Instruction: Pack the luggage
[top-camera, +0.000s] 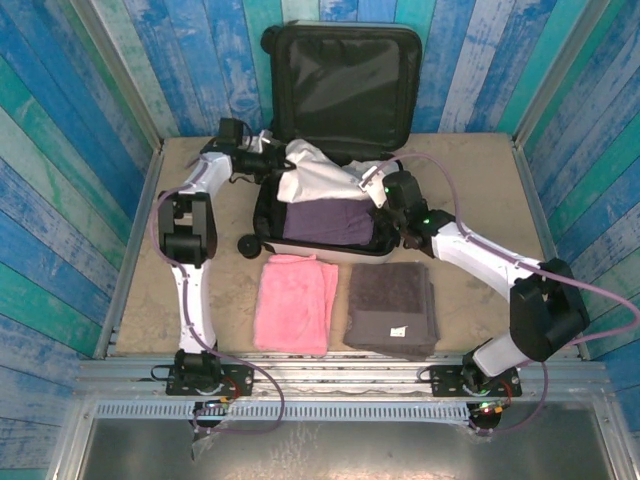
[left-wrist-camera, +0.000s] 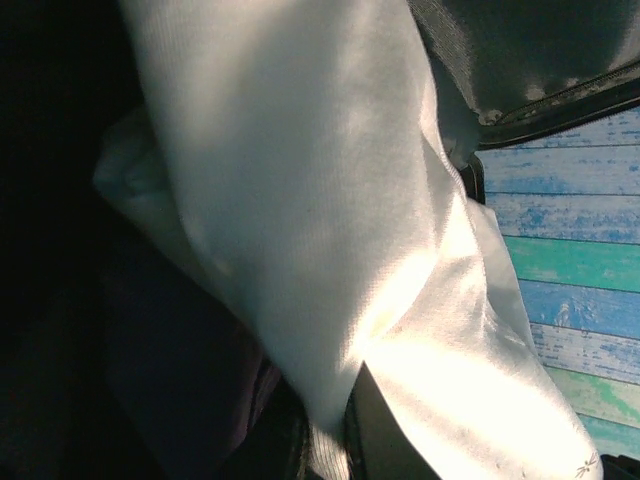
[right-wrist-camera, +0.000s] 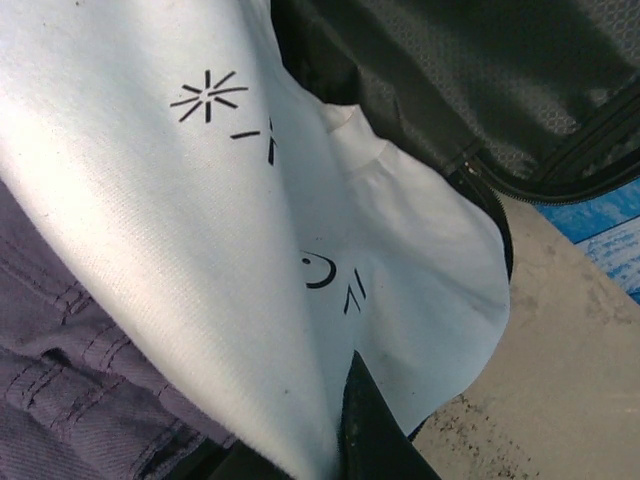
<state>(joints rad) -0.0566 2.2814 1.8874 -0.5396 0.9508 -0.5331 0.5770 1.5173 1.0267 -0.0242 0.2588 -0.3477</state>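
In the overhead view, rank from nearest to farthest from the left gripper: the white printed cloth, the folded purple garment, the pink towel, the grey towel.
1. White printed cloth, pinched in the left gripper.
2. Folded purple garment, inside the open suitcase.
3. Pink towel, in front of the suitcase, left.
4. Grey towel, right of the pink one.

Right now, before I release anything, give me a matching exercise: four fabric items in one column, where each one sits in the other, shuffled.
Items
1. white shirt
2. purple garment
3. pink towel
4. grey towel

Places
A. flat on the table, in front of the luggage, right-arm side
B. lying inside the luggage's lower half
C. hanging above the open luggage
D. flat on the table, in front of the luggage, left-arm side

Pairs: 1-C, 2-B, 3-D, 4-A
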